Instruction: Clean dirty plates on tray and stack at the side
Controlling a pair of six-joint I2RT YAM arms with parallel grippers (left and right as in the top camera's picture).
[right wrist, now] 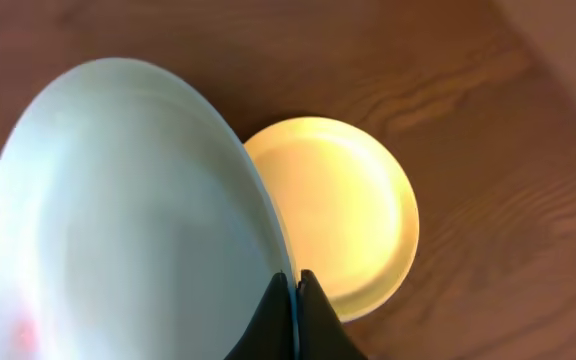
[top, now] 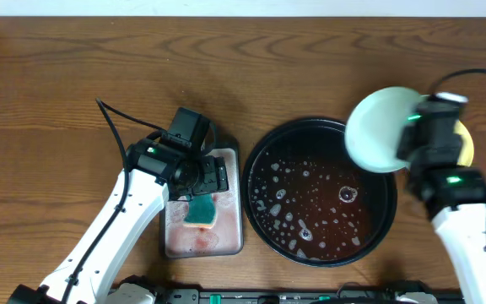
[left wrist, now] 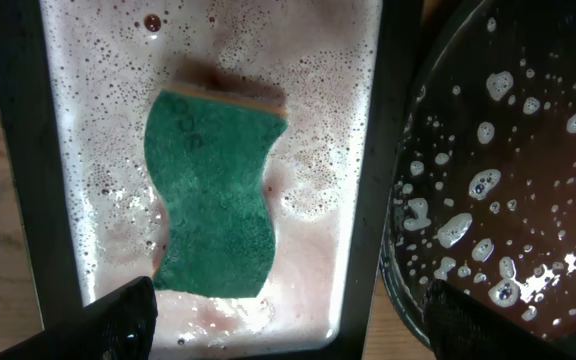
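1. Overhead view: the mint plate [top: 378, 131] is held in the air over the upper right rim of the tray [top: 310, 181]. It partly covers the yellow plate [top: 468, 145], which lies flat on the counter [top: 57, 84] at the right.
2. Right wrist view: the right fingers [right wrist: 283, 320] are pinched shut on the mint plate's rim, at bottom centre of the frame.
3. Left wrist view: the left fingers [left wrist: 118, 320] are spread wide and empty above the sponge [left wrist: 213, 200] in the soapy pan [left wrist: 88, 120].
4. Likely step: stacking the mint plate on the yellow one. The next move calls for carrying it right, levelling it, lowering and letting go.
5. Being round, the mint plate has no long axis. It is tilted, face toward the wrist camera, with a faint pink trace at lower left.
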